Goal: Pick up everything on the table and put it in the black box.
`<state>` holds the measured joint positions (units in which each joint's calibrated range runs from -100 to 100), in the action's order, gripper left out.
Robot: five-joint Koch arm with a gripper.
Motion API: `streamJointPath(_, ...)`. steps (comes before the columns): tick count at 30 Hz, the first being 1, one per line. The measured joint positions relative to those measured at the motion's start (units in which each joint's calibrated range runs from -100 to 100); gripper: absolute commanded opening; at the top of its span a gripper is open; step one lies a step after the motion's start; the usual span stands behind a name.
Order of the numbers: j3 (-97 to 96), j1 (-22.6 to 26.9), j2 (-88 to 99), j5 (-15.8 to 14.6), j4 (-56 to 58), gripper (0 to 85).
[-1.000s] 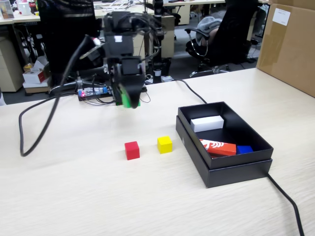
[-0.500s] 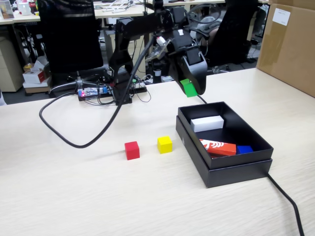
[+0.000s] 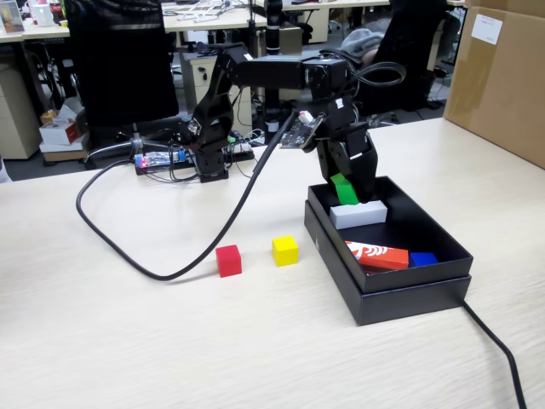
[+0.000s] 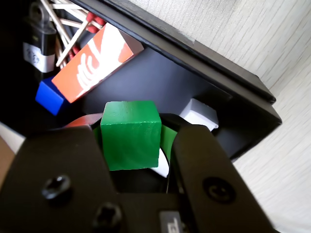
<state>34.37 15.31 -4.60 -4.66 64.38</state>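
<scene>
Table: gripper w/ green cube over black box.

No readable text anywhere. Orange block in the black box has white print on top, looks like a logo or swoosh, no letters I can make out; wrist view shows the same print bigger, still not legible. Carton at right of the fixed view has a white label, too small to read. Partial stamped mark on gripper body at the wrist view's bottom edge, cut off, unreadable.
</scene>
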Motion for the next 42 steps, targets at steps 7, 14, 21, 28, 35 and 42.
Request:
streamJointPath(7, -5.3, -0.1, -3.4, 0.0, -4.4, 4.8)
streamJointPath(14, -7.1, -0.1, -3.6, 0.0, -4.9, 13.0)
streamJointPath(21, -7.1, -0.2, -3.6, -0.1, -5.1, 32.2)
streamJointPath(28, -7.1, -0.3, -3.1, -0.1, -5.1, 37.1)
streamJointPath(35, -5.6, -0.4, 12.4, -0.1, -4.9, 37.1)
streamJointPath(42, -3.0, -3.2, 29.8, 0.1, 0.4, 37.1)
